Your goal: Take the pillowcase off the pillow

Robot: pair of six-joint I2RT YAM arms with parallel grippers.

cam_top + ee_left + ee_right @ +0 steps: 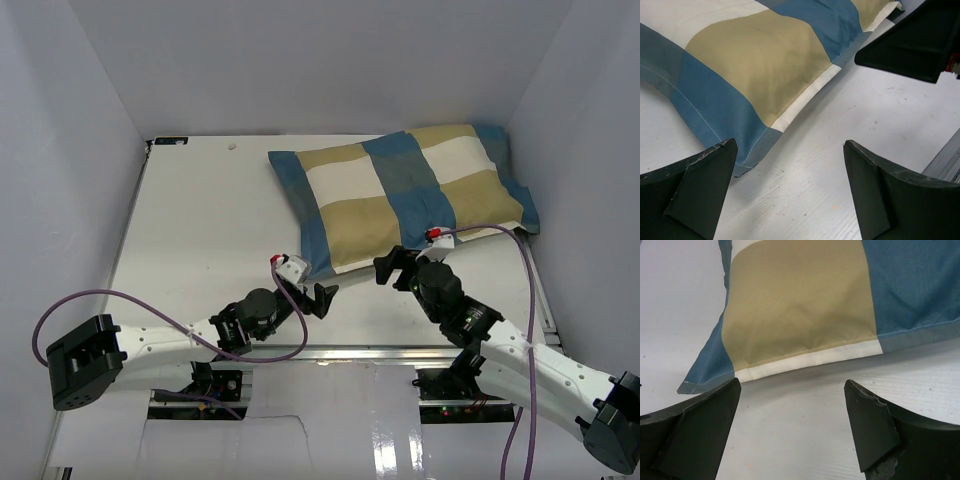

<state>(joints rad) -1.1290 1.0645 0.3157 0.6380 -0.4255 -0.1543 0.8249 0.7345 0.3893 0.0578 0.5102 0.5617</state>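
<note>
The pillowcase (400, 195), checked in blue, tan and cream, lies stuffed full at the back right of the white table (200, 220). The pillow is hidden inside it. My left gripper (325, 298) stands open just off the cover's near left corner, which shows close in the left wrist view as the pillowcase (755, 55) beside my left gripper (790, 145). My right gripper (395, 268) is open too, well above the table before the near edge; in the right wrist view the pillowcase (800, 305) lies beyond my right gripper (792, 385). Neither gripper touches fabric.
White walls close in the table on the left, back and right. A metal rail (330, 352) runs along the near edge. Purple cables (60, 310) loop off both arms. One finger of the right gripper (920, 45) shows at the top right of the left wrist view.
</note>
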